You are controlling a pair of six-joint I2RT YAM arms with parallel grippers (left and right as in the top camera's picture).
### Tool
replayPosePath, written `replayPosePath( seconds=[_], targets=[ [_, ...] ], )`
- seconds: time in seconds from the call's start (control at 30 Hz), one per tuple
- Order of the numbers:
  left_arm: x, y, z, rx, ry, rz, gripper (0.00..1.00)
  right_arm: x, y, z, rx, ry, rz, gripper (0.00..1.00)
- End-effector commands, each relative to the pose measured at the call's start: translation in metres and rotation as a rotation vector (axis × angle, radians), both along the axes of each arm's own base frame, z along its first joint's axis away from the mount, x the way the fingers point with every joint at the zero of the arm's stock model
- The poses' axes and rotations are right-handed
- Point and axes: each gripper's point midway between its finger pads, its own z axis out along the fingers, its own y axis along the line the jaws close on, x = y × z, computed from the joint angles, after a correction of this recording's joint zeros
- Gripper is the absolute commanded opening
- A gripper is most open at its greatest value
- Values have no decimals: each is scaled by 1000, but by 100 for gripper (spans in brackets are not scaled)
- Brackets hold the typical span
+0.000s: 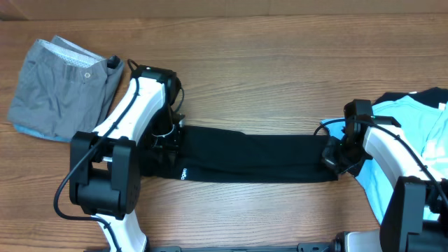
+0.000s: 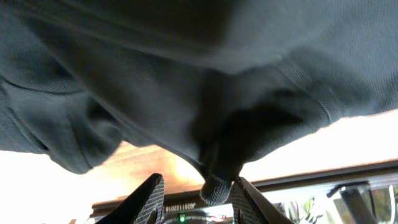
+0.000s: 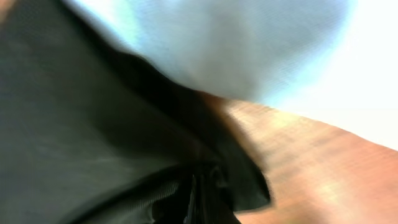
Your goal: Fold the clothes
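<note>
Black T-shirt in a long band, right gripper clamped on one end, left gripper spread at the other.

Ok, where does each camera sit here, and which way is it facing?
Overhead: above the table, looking straight down; left arm and right arm flank the black T-shirt.
Left wrist: on the left arm, looking along its parted jaws at the black T-shirt.
Right wrist: on the right arm, jaws shut on the black T-shirt, light blue T-shirt behind.
Shared: the black T-shirt, in all three.
</note>
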Motion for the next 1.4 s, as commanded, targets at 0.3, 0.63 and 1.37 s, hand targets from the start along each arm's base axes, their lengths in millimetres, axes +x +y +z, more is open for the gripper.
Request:
replayPosePath(
  seconds=[0.3, 0.63, 1.37],
  targets=[
    [11, 42, -1, 31, -28, 221, 39, 9, -43, 26, -249, -20, -147, 7],
    [43, 38, -11, -51, -156, 234, 42, 21, -13, 38, -65, -76, -52, 56],
    [19, 28, -36, -85, -87, 270, 47, 39, 28, 76, 162, -272, 43, 64]
  ],
)
